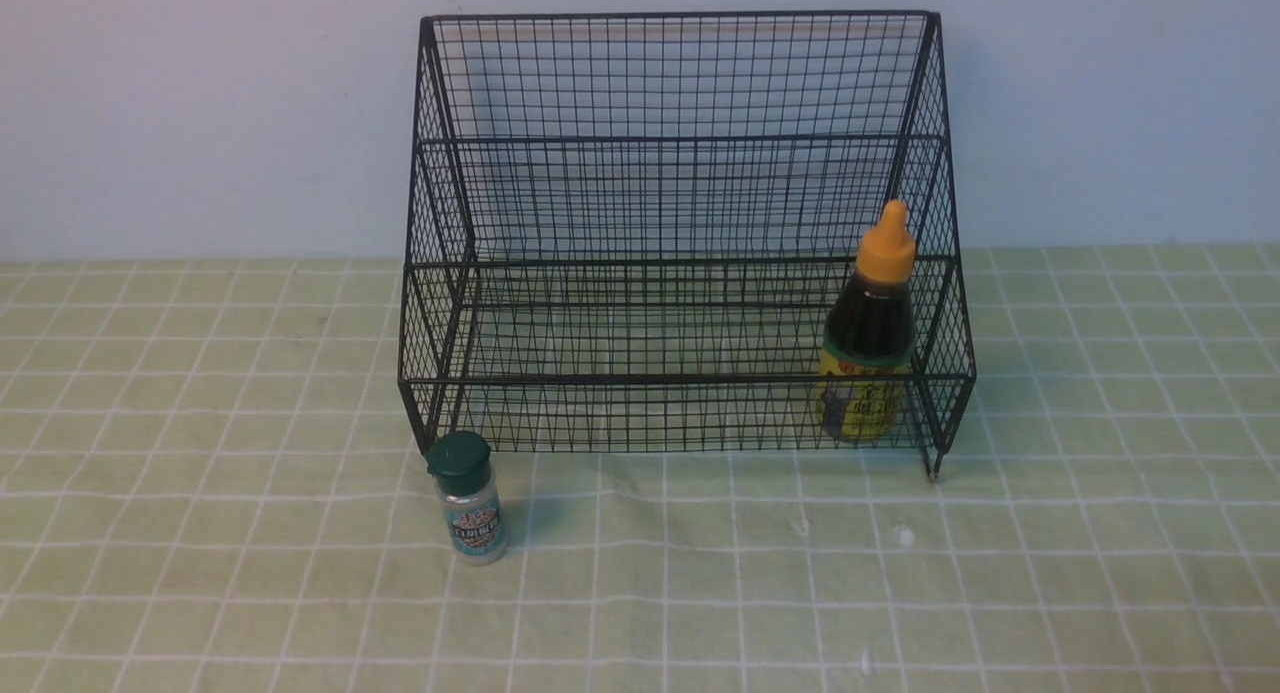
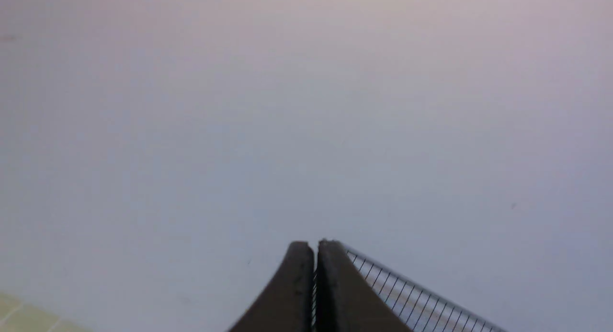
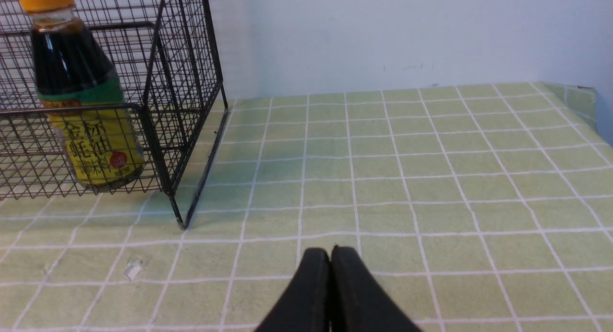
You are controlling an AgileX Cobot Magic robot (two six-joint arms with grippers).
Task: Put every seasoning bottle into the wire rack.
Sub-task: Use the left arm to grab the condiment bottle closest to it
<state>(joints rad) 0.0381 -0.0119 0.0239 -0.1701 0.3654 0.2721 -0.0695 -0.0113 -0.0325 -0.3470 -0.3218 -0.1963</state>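
Green checked tablecloth bears the wire rack and a green-capped shaker

front: near side, looks far, sees whole wire rack | left wrist: faces far wall | right wrist: low over cloth, right side | all share wire rack

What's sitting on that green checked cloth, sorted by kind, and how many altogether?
Racks: 1, the wire rack
Bottles: 2, the orange-capped bottle inside the rack, the green-capped shaker outside it
Total: 3
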